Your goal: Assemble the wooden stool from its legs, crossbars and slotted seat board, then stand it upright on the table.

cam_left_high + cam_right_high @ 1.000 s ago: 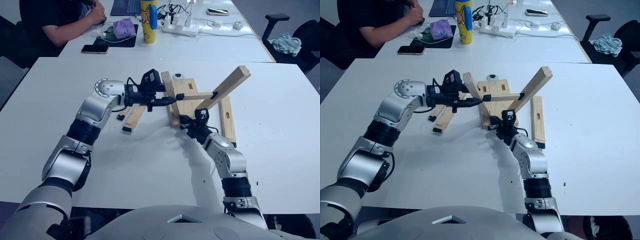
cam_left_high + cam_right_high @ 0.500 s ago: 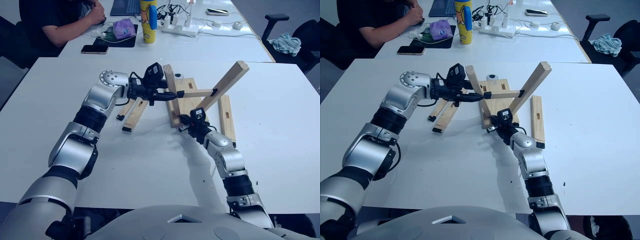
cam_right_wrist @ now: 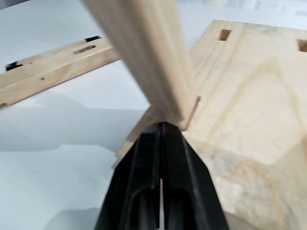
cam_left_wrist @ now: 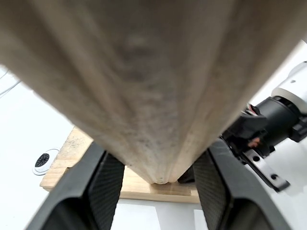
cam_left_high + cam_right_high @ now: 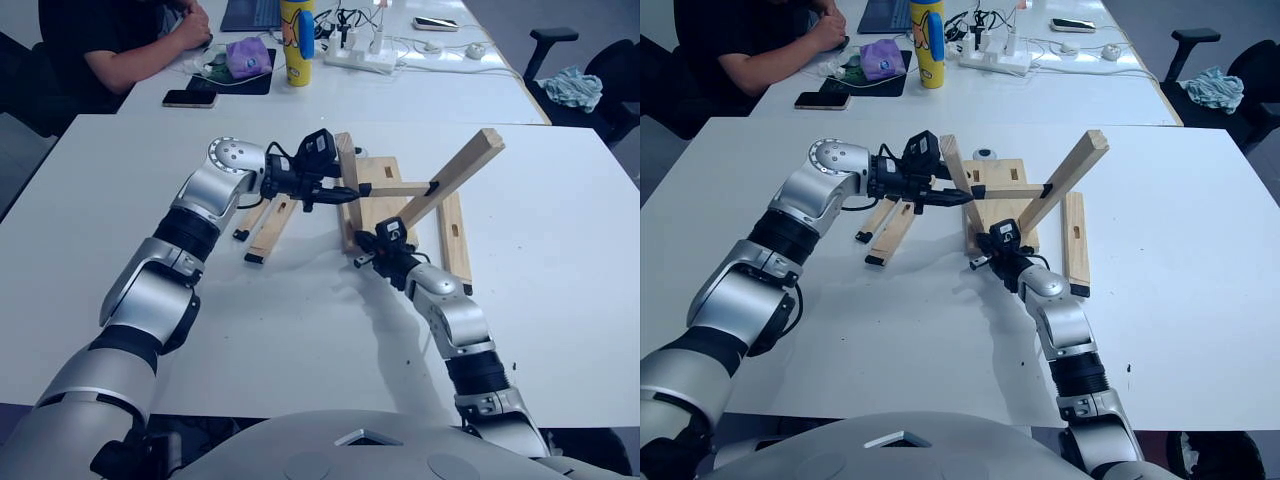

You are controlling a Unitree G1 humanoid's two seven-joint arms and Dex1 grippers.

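The slotted seat board (image 5: 378, 210) lies flat in the middle of the white table. Two legs rise from it, joined by a crossbar (image 5: 395, 187). My left gripper (image 5: 335, 192) is shut on the nearly upright left leg (image 5: 347, 160), which sits between its fingers (image 4: 108, 187) in the left wrist view. The right leg (image 5: 460, 168) leans out to the right. My right gripper (image 5: 365, 252) is shut, its tips (image 3: 160, 129) at the board's near edge under a leg's foot (image 3: 144, 52). Two loose legs lie flat, one left (image 5: 270, 228) and one right (image 5: 455, 235) of the board.
A wooden piece with a black end (image 5: 240, 235) lies beside the left loose leg, and a round white object (image 5: 356, 152) sits behind the board. The far table holds a yellow bottle (image 5: 297, 28), a phone (image 5: 189, 98) and a power strip (image 5: 360, 58). Open tabletop lies near and to both sides.
My left gripper has moved right and farther away with its leg, which now stands more upright. My right gripper has shifted slightly left along the board's near edge.
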